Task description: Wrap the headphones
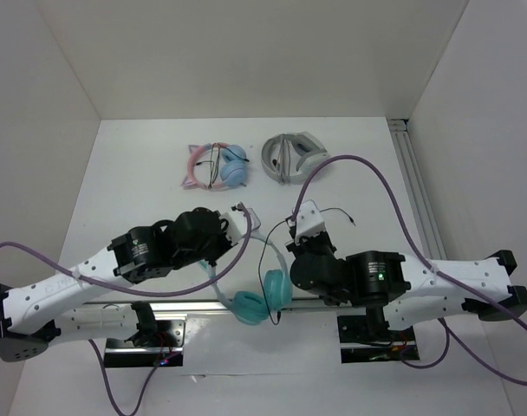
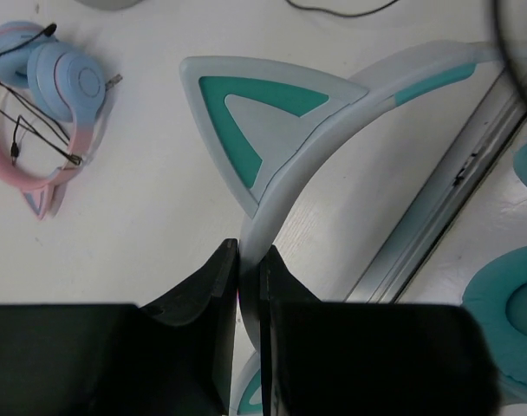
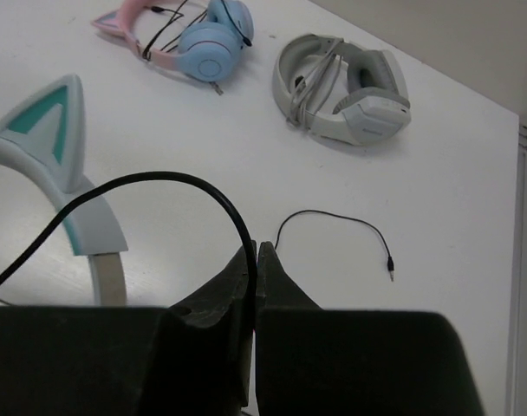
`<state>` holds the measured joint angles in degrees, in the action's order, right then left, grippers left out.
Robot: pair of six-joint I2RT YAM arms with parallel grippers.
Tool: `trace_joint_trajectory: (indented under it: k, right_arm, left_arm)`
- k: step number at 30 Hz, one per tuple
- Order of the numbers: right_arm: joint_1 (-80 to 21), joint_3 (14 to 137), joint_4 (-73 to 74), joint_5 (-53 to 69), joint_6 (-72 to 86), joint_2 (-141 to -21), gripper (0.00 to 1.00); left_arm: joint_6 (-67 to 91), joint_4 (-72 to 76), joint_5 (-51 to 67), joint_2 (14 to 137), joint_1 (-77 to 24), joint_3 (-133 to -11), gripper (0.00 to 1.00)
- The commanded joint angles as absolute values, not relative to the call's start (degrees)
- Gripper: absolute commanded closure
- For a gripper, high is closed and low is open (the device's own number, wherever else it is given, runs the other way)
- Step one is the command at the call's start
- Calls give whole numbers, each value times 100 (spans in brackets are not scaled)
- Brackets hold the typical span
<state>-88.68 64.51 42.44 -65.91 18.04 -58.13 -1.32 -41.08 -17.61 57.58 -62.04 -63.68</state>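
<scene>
The teal headphones (image 1: 249, 308) are held up above the metal rail, earcups at the near side and the pale headband arching toward the far side. My left gripper (image 1: 244, 211) is shut on the headband just below a cat ear (image 2: 272, 130); in the left wrist view the gripper (image 2: 249, 251) pinches the band edge. My right gripper (image 1: 300, 215) is shut on the thin black cable (image 3: 177, 177), which loops up from the closed gripper (image 3: 256, 247). The cable's free end with its plug (image 3: 390, 270) lies on the table beyond. One cat ear (image 3: 55, 139) shows at the left of the right wrist view.
Pink-and-blue cat-ear headphones (image 1: 216, 165) and grey-and-white headphones (image 1: 291, 156) lie at the back of the table. A metal rail (image 1: 194, 303) runs along the near side under the earcups. White walls enclose the table; a purple hose (image 1: 367, 173) arcs over the right arm.
</scene>
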Motion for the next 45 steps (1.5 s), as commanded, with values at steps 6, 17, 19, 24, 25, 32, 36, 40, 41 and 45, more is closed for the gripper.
trace_joint_trajectory:
  k: [6,17,19,24,25,32,36,40,41,45]
  right_arm:
    - [-7973,5898,3340,-6057,1705,-5704,100]
    - [-7805,5828,2902,-5889,1706,-5712,100]
    - [-7743,5766,2734,-5766,1644,-5835,100]
    - [-7629,5660,2418,-5459,1591,-5889,100]
    - [-7629,5608,2417,-5458,1591,-5889,100]
    - [-7515,5450,2259,-5186,1591,-5783,100]
    - [-7515,5256,1751,-4836,1539,-5730,100]
    - [-7515,4775,883,-3984,1258,-5669,99]
    - [-7445,4668,635,-3694,1170,-5669,99]
    - [-7392,4255,-455,-2314,932,-5853,94]
  left_arm:
    - [175,-3727,-1055,5433,-6223,-7242,100]
    - [475,-4236,-1450,5353,-6223,-7471,100]
    - [544,-4149,-1161,5221,-6223,-7471,100]
    - [668,-3772,-1046,4852,-6223,-7523,100]
    - [738,-3710,-1116,4782,-6223,-7523,100]
    - [1062,-3561,-1371,4448,-6223,-7743,100]
    - [1466,-3227,-1371,4334,-6223,-7796,100]
    - [1950,-2691,-1213,4192,-6223,-7559,100]
    - [2108,-2689,-1213,4192,-6223,-7559,100]
    - [2548,-2365,-1116,4192,-6223,-7559,100]
